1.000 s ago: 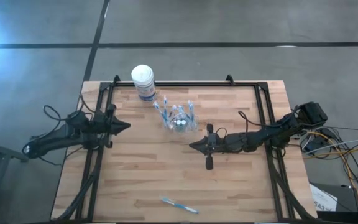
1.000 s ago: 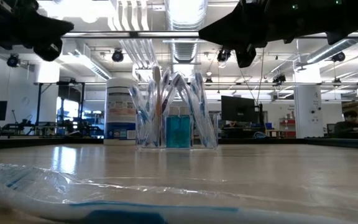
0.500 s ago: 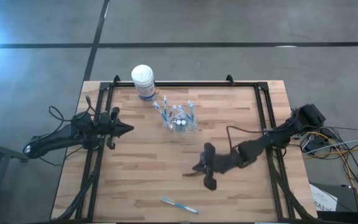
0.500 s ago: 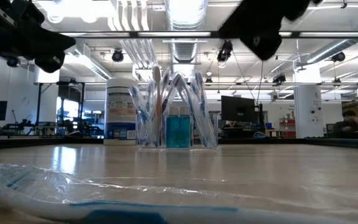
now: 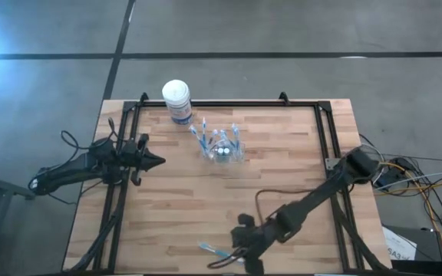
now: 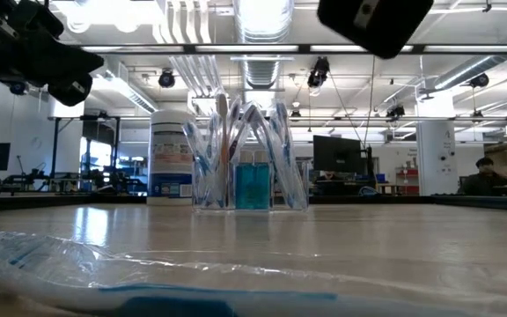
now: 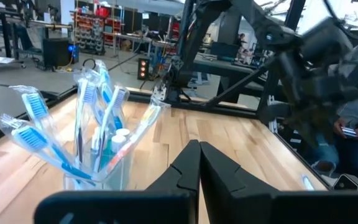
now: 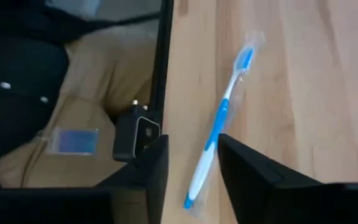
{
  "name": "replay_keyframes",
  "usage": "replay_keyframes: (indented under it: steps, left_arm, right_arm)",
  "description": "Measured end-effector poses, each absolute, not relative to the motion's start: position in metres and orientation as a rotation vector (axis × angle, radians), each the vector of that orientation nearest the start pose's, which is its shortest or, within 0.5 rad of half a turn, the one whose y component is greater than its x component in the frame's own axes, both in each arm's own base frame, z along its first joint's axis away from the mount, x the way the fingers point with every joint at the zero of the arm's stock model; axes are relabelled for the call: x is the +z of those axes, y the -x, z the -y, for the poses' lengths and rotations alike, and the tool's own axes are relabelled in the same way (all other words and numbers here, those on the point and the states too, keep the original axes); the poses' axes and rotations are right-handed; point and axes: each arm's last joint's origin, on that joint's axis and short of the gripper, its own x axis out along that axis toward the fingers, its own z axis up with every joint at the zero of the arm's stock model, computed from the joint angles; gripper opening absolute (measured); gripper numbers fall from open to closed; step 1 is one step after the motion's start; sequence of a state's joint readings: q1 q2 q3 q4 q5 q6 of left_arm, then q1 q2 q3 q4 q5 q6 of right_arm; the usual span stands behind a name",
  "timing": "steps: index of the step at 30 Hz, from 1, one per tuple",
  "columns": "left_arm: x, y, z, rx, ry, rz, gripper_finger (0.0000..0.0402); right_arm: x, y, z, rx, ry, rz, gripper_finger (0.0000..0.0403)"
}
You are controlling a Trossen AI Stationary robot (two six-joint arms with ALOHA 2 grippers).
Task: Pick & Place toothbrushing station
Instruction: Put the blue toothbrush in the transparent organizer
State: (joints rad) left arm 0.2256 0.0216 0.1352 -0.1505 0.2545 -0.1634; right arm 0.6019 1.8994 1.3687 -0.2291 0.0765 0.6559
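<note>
A clear plastic cup (image 5: 222, 151) holding several blue-and-white toothbrushes (image 7: 86, 134) stands on its base at the table's far middle. One wrapped blue-and-white toothbrush (image 8: 221, 121) lies flat near the table's near edge (image 5: 215, 250). My right gripper (image 8: 194, 182) hovers open over that toothbrush's handle end, slanting down, its fingers on either side and apart from it (image 5: 235, 247). My left gripper (image 5: 158, 161) waits shut at the table's left side, pointing level toward the cup (image 7: 197, 165).
A white-lidded tub with a blue label (image 5: 177, 101) stands at the far edge, left of the cup. A black frame rail (image 8: 163, 74) runs along the table's near edge beside the lying toothbrush. Bare wood (image 5: 190, 203) lies between the cup and the near edge.
My right gripper has swung from the table's middle, beside the cup, toward the near edge, tipping from level to slanting down, and now hangs over the lying toothbrush. Cup and toothbrush have stayed where they were.
</note>
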Motion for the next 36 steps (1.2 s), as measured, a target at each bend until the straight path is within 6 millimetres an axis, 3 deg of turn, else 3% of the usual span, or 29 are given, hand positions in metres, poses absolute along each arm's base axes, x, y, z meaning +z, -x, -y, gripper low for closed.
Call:
replay_keyframes:
  steps: [9,16,23,36]
  left_arm:
    - [0.193,-0.088,-0.012,-0.042,0.176,-0.042,0.0012]
    - [0.192,-0.088,-0.012,-0.044,0.178,-0.049,0.0018]
    - [0.191,-0.088,-0.012,-0.047,0.19,-0.051,0.0018]
    - [0.189,-0.088,-0.012,-0.047,0.192,-0.057,0.0019]
  right_arm:
    - [0.177,-0.365,-0.263,0.11,-0.291,-1.14,0.0186]
    - [0.159,-0.369,-0.282,0.155,-0.315,-1.218,0.0196]
    - [0.148,-0.371,-0.282,0.126,-0.324,-1.241,0.0196]
    - [0.137,-0.359,-0.258,-0.179,-0.155,-1.287,0.0193]
